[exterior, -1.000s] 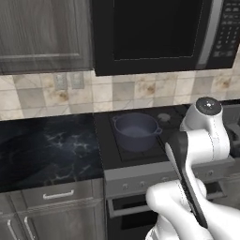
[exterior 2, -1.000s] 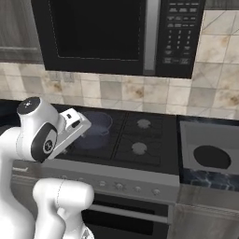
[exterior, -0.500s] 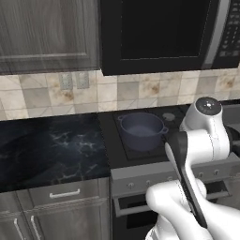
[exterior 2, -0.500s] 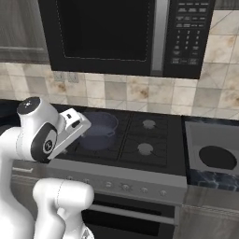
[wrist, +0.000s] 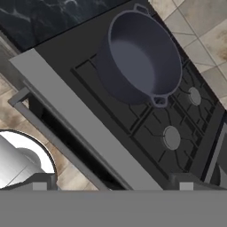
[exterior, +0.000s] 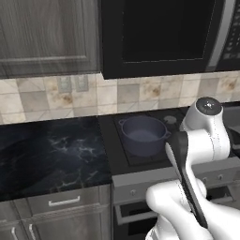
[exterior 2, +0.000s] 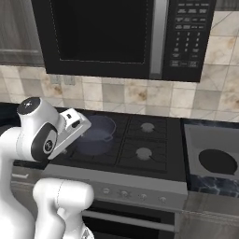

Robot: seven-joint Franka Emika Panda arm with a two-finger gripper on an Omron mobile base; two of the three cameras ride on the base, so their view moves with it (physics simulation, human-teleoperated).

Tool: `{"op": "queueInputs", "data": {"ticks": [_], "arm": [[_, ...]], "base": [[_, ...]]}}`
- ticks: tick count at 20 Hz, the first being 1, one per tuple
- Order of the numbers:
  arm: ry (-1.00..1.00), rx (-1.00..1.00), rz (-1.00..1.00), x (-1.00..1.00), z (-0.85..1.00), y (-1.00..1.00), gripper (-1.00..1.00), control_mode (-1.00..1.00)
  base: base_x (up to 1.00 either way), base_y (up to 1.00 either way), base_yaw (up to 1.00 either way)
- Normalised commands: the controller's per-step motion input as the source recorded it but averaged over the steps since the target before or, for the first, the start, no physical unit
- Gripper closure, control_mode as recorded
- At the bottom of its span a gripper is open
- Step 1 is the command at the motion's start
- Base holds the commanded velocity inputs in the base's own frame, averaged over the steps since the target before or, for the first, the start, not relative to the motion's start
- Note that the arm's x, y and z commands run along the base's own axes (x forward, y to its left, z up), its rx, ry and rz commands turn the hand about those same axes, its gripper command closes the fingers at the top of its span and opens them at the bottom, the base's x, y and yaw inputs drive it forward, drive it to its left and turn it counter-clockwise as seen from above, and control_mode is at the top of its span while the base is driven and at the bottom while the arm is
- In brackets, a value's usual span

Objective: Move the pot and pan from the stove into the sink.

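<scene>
The big black microwave (exterior 2: pixel 121 37) hangs over the stove (exterior 2: pixel 140 144). A dark stone surface (exterior: pixel 47 154) lies beside the stove. The pot (exterior: pixel 143 135) sits on the stove's front left burner, with nothing in it. The robot's fingers (wrist: pixel 113 186) are wide apart, holding nothing, well above the stove's front edge.

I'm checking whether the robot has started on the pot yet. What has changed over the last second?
The base has driven, so both base views slide: the stove and pot shift rightward in frame, a camera effect, not the things moving. The pot sits on the same left front burner, untouched. The gripper stays open and holds nothing, and the arm keeps its folded pose. In the right base view, a round black thing lies right of the stove.
</scene>
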Motion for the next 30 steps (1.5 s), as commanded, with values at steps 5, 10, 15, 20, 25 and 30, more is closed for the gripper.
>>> {"op": "queueInputs", "data": {"ticks": [5, 10, 15, 20, 25, 30], "arm": [[0.00, 0.00, 0.00, 0.00, 0.00, 0.00, -1.00, 1.00], [0.00, 0.00, 0.00, 0.00, 0.00, 0.00, -1.00, -1.00], [0.00, 0.00, -0.01, 0.09, 0.00, 0.21, -1.00, -1.00], [0.01, 0.04, -0.01, 0.02, 0.00, 0.40, -1.00, -1.00], [0.03, 0.09, 0.00, 0.00, -0.01, 0.13, -1.00, -1.00], [0.06, 0.15, 0.06, 0.00, -0.04, -0.01, -1.00, -1.00]], "base": [[0.22, 0.15, -0.04], [0.00, 0.00, 0.00], [0.00, 0.00, 0.00], [0.00, 0.00, 0.00], [0.00, 0.00, 0.00], [0.00, 0.00, 0.00]]}}
